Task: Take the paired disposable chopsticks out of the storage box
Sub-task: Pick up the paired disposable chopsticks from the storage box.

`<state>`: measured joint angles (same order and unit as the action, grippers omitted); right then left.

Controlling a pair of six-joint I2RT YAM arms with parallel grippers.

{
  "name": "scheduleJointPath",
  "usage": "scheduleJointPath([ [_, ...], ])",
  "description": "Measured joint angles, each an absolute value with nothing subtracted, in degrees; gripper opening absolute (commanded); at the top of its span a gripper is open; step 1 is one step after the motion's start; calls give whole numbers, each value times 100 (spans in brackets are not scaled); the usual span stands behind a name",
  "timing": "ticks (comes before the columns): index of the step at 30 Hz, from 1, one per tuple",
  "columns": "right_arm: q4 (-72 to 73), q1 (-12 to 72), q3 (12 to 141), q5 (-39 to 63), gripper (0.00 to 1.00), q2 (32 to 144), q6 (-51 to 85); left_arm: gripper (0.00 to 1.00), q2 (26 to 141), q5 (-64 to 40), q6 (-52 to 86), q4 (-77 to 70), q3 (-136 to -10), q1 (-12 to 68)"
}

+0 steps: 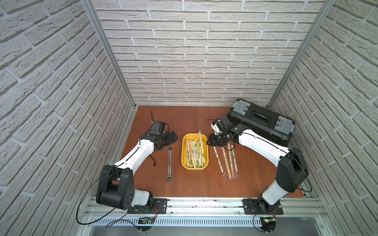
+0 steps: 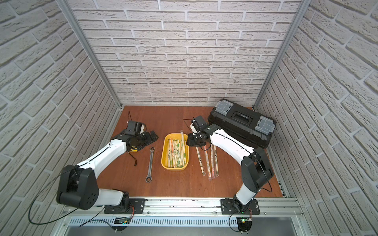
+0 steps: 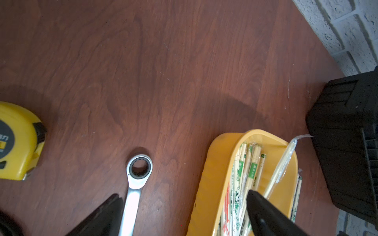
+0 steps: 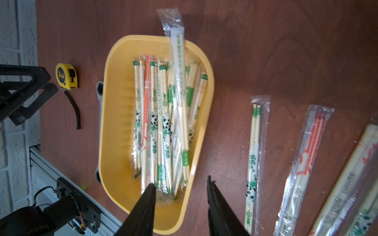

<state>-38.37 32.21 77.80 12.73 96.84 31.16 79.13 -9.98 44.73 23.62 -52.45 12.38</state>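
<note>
The yellow storage box (image 1: pixel 184 157) (image 2: pixel 164 157) sits mid-table, full of paired disposable chopsticks (image 1: pixel 194 152) (image 2: pixel 176 152) in clear printed sleeves. One sleeve (image 1: pixel 200 137) leans out over the box's far rim. Several more sleeved pairs (image 1: pixel 225 161) (image 4: pixel 253 153) lie in a row on the table right of the box. My right gripper (image 1: pixel 211 143) (image 4: pixel 180 180) hangs open over the box's far right rim (image 4: pixel 196 163), with nothing between its fingers. My left gripper (image 1: pixel 173 137) (image 3: pixel 183 193) stands wide open and empty to the left of the box (image 3: pixel 214 173), above the wrench's far end.
A long silver wrench (image 1: pixel 169 163) (image 3: pixel 135 183) lies left of the box. A yellow tape measure (image 3: pixel 18 141) (image 4: pixel 66 76) sits under the left arm. A big black toolbox (image 1: pixel 261 120) fills the back right corner, just behind the right arm.
</note>
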Motion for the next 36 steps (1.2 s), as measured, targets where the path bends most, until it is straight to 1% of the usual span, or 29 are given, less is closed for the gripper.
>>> scheduleJointPath([
  [11,-4018,3494,8801,1055,41,10927,3076,98,7835,-1039,4458,2362,-5236,1151],
  [27,-4399,3531,9712,386,40,12038,3041,98,7762,-1090,4458,2357,-5124,1125],
  [32,-4440,3535,9944,342,33,12274,3046,98,7745,-1100,4460,2338,-5068,1122],
  [36,-4471,3538,10033,344,20,12324,3044,98,7728,-1103,4460,2335,-5022,1122],
])
